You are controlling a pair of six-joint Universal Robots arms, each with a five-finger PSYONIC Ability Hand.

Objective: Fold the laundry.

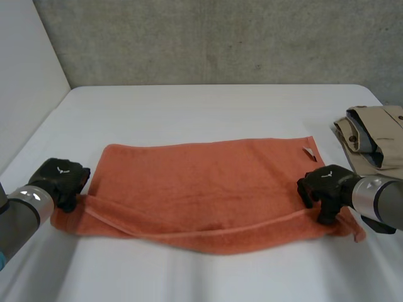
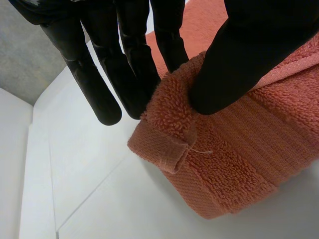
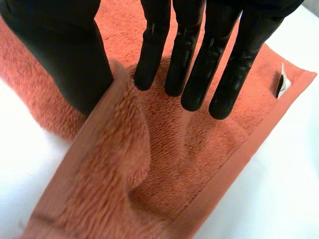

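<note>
An orange towel (image 1: 201, 189) lies lengthwise across the white table (image 1: 208, 107), its near edge turned up and over into a loose fold. My left hand (image 1: 60, 179) is at the towel's near left corner. In the left wrist view that corner (image 2: 224, 159) is pinched between the thumb (image 2: 239, 59) and the straight fingers (image 2: 99, 74). My right hand (image 1: 324, 184) is at the near right corner. There the fingers (image 3: 192, 55) stand straight just above the towel (image 3: 199, 149), and the folded edge leans loosely against the thumb (image 3: 65, 55).
A folded beige garment (image 1: 378, 135) lies at the table's right edge, just beyond my right hand. A small white label (image 1: 309, 151) sits at the towel's far right corner. Bare table stretches behind and in front of the towel.
</note>
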